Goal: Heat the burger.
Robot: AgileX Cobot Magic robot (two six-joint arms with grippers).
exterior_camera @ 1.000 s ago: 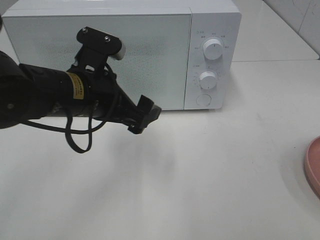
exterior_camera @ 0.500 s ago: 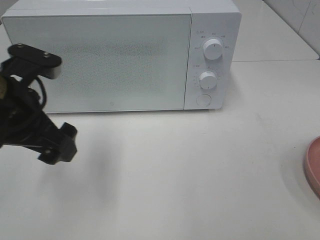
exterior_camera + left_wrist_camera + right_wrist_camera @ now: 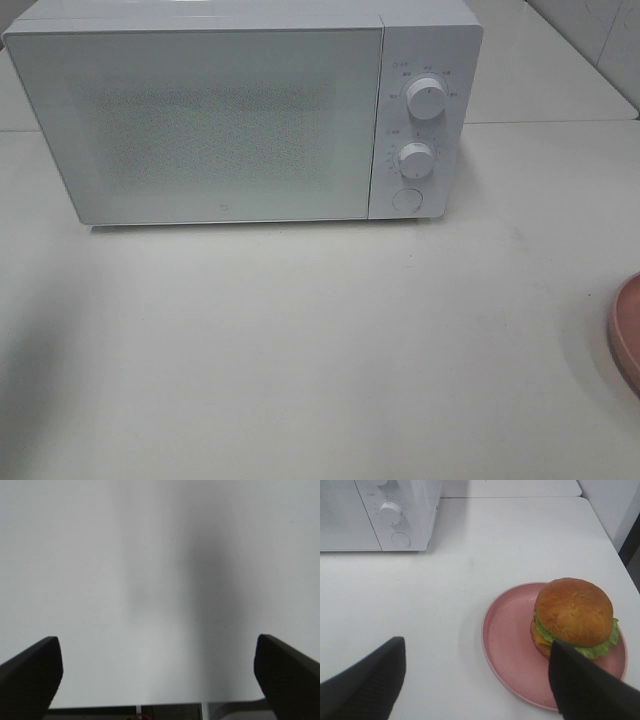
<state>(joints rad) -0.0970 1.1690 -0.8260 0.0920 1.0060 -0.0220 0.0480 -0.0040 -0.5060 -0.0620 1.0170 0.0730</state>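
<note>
The burger [image 3: 574, 612], with a golden-brown bun and green lettuce, sits on a round pink plate [image 3: 507, 640] in the right wrist view. My right gripper [image 3: 477, 687] is open above the table just short of the plate, with one of its fingers [image 3: 587, 690] overlapping the burger's near edge in the picture. Nothing is between its fingers. My left gripper [image 3: 157, 680] is open wide over bare white table, with dark fingers [image 3: 30, 675] at both sides. The white microwave [image 3: 230, 110] stands at the back with its door shut. Neither arm shows in the exterior high view.
The microwave has two white knobs [image 3: 427, 98] and a round button [image 3: 406, 200] on its right panel. Only the plate's rim [image 3: 625, 335] shows at the right edge of the high view. The table's edge [image 3: 620, 540] lies to the right, past the plate.
My left arm has pulled away from the microwave's door to the left and left the exterior high view. The microwave and the plate have not moved.
</note>
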